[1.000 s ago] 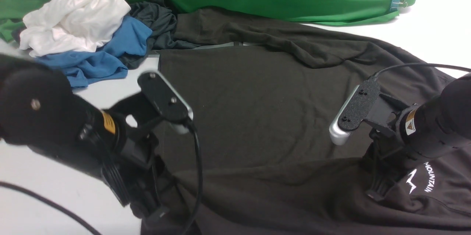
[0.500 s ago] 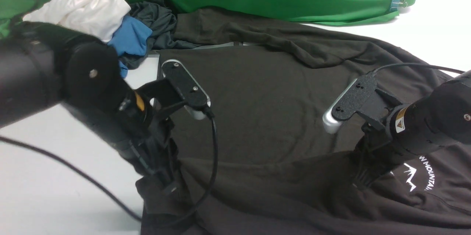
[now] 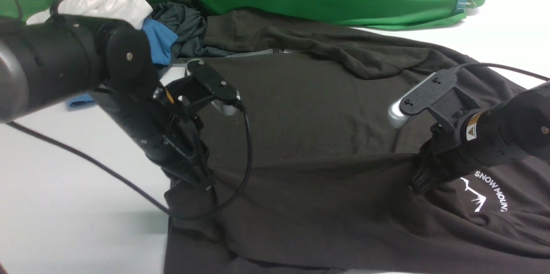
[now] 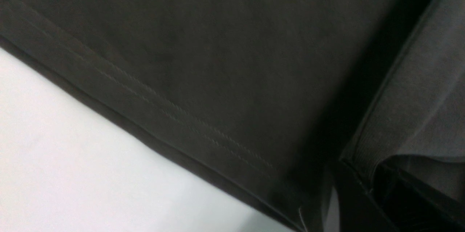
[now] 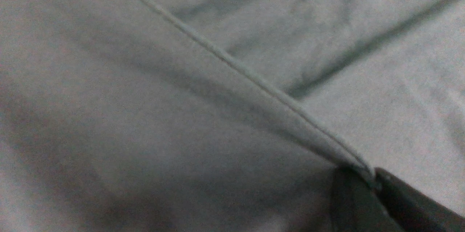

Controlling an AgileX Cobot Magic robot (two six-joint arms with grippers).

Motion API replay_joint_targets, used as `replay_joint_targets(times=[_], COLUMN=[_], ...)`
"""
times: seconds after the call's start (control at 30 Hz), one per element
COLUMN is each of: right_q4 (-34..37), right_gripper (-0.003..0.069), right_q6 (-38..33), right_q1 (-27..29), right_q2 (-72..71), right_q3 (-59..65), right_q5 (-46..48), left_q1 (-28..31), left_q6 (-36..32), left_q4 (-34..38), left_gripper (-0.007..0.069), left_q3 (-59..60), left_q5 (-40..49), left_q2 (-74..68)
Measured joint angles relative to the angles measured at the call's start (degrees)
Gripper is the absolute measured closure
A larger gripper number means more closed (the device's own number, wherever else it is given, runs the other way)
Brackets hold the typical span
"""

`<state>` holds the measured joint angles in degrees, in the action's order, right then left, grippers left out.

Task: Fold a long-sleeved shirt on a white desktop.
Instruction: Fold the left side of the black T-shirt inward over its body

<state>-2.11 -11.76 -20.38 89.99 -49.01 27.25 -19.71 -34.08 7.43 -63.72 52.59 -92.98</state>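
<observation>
Two hands are clamped on the long-sleeved shirt [image 3: 309, 128]. The left hand [image 3: 201, 183] has its jaws closed on cloth at the shirt's side edge. The right hand [image 3: 419, 184] is pinched shut on a thin raised ridge of fabric, which the right wrist view shows running straight out from its tips.

The likeliest fault is a lost grip. The right hand seems to hold only a narrow crease, and the cloth between the hands looks taut. If one hand travels faster or higher than the other, the fabric could slide out. Either pinch may also hold only the top layer, so the fold would leave the lower layer behind. The left arm's cable [image 3: 240, 166] loops onto the cloth just beside the left hand and could drag or snag it.

The shirt lies spread on the table [image 3: 64, 205], under and beyond both hands, with its body stretched between them. Its white logo [image 3: 481, 194] sits just beside the right hand, on that hand's outer side. Bare table lies to the outer side of the left hand. A rumpled sleeve [image 3: 326, 42] lies well beyond both.
</observation>
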Motion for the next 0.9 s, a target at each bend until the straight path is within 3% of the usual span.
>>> replay_joint_targets(times=[0.67, 0.77, 0.9], right_q4=[0.0, -0.06, -0.39], right_gripper=[0.0617, 0.0613, 0.0578], right_q6=[0.48, 0.53, 0.57], right_q1=[0.44, 0.44, 0.49], right_q2=[6.69, 6.69, 6.74], right_q3=[0.0, 0.0, 0.06], right_q5=[-6.89, -6.97, -8.24], left_q1=[0.55, 0.55, 0.55], left_q6=[-0.32, -0.32, 0.03], left_q4=[-2.75, -3.75, -7.43], left_gripper=[0.0561, 0.0538, 0.0431], left_q3=[-3.58, -3.58, -3.64], left_q5=[-4.9, -6.44, -9.82], left_q2=[-9.54, -10.28, -10.54])
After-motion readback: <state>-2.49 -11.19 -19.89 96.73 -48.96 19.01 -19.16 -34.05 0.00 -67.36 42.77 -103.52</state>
